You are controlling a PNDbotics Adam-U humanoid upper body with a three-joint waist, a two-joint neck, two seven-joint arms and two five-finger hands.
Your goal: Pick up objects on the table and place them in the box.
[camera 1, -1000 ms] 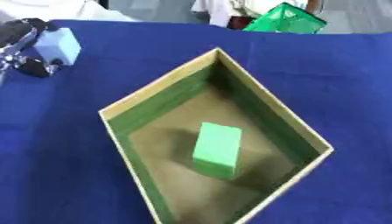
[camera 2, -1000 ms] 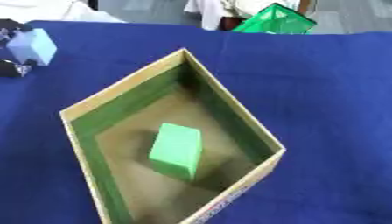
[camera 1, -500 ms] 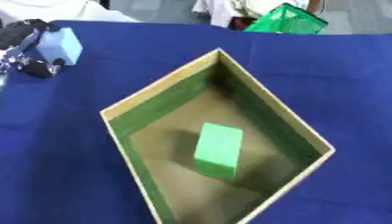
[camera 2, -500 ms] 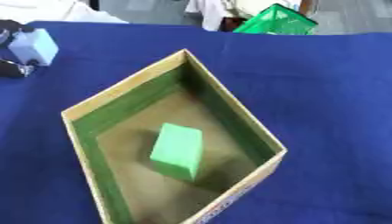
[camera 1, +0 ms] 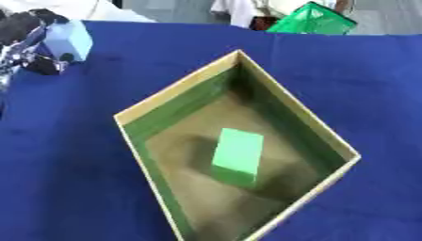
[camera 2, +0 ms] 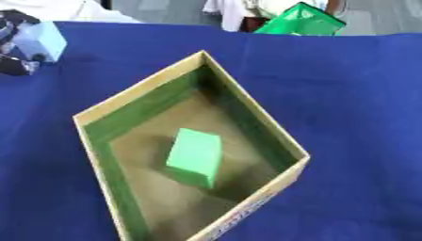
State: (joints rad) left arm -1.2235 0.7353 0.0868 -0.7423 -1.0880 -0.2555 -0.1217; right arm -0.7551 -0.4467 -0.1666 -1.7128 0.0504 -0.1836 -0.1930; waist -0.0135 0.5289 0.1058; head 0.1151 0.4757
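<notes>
**Blue block held short of the box**

The left hand [camera 1: 29, 47] has its fingers curled round a light blue block [camera 1: 70, 41], well beyond the box [camera 1: 177, 96] at its far-left side. Released early, the block would land outside. A green block [camera 1: 237, 154] lies inside the box. The right hand is unseen.

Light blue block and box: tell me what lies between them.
Only bare blue tablecloth lies between the light blue block, held by the left hand, and the box, clearest in the left eye view.
</notes>
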